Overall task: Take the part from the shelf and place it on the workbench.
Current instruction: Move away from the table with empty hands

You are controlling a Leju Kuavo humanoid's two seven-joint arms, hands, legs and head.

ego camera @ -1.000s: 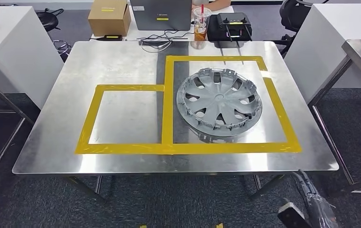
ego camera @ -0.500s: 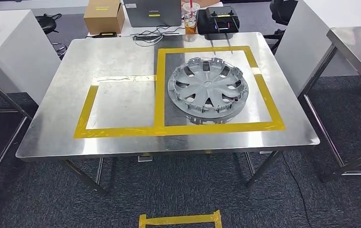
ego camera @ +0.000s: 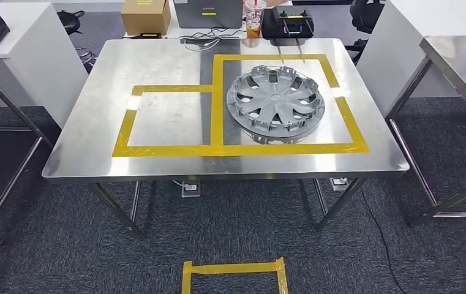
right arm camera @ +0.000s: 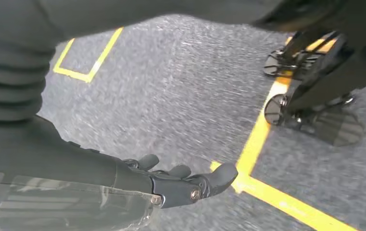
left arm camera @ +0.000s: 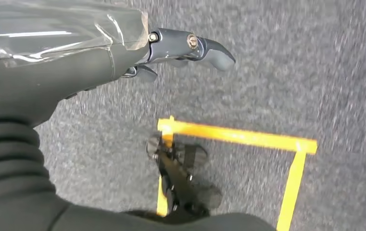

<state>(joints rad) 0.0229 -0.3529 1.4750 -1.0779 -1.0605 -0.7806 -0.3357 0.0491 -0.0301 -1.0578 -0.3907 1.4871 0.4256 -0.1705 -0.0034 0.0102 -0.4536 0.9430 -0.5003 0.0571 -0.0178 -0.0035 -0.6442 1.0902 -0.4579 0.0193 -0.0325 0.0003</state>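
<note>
The part, a grey wheel cover, is lying flat on the steel counter inside the larger, right-hand taped yellow square, so the placing step looks done. The left robot hand and right robot hand are both hanging over the carpeted floor, holding nothing, fingers loosely apart. Judging from this, the next move is calling for nothing beyond standing clear of the counter

The surface is brushed metal, smooth and shiny with soft reflections, and it carries glossy yellow tape. On it lies the part, which looks like matt grey plastic. The floor is rough dark carpet, and the left hand has smooth dark fingers below a clear glossy film.
</note>
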